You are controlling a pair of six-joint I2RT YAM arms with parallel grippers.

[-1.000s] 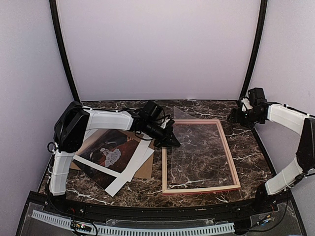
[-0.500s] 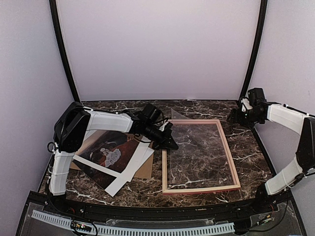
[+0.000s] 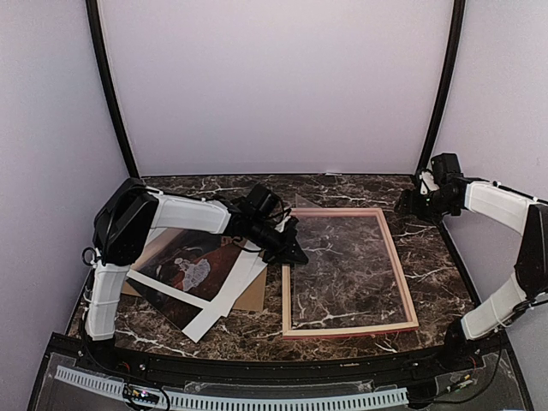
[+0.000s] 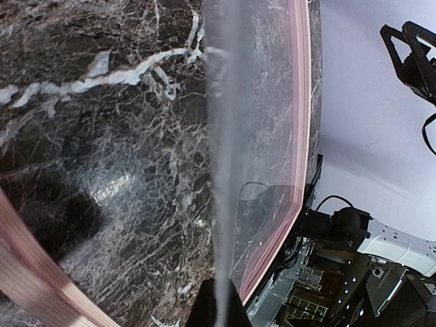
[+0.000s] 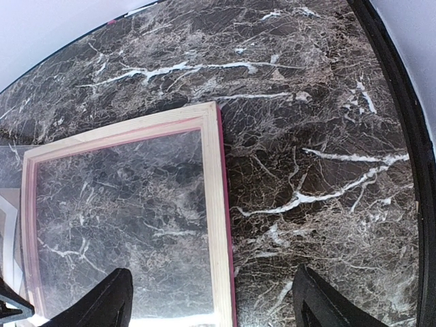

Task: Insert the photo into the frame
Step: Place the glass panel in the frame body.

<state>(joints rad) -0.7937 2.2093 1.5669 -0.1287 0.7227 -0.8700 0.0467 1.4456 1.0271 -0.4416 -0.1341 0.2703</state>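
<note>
Since the left hand (image 3: 294, 253) pinches the clear sheet (image 4: 219, 136) by one thin edge over the frame (image 3: 351, 329), it could slip and fall into it. The photo (image 3: 193, 270) lies face-up to the left under that arm; the right hand (image 3: 411, 204) hangs released.

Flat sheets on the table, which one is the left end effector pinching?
The clear sheet, see-through, over the frame. The photo, white mat and brown cardboard lie free to its left.

Photo (image 3: 190, 270), mat (image 3: 224, 298), cardboard (image 3: 256, 296) left of frame (image 3: 349, 329); sheet (image 4: 221, 170) over frame.
</note>
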